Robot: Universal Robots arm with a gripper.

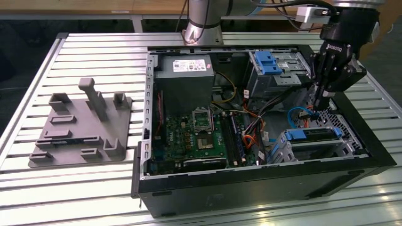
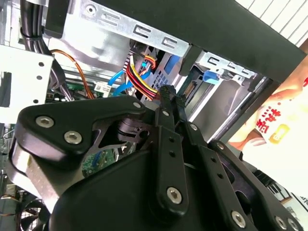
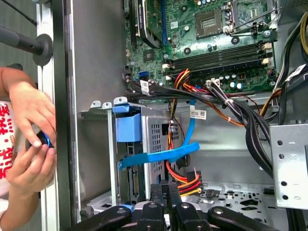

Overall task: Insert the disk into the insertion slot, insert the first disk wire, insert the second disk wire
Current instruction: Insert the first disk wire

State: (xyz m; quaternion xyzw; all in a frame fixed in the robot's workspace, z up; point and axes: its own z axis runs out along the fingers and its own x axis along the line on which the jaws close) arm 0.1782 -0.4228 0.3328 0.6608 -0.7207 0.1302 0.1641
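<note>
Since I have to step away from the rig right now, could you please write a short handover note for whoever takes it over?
Gripper: fingers shut, inside the case beside the insertion slot. They seem to pinch something; whether it is a connector is hidden.
Disk: sits in the insertion slot, so that step looks done.
Wires: the blue flat wire and the red-yellow-black bundle hang by the slot, close to the fingers. Neither can be seen plugged in.
Left: both wire insertions, as far as shows.
Note: a person's hands are just outside the case wall.
</note>
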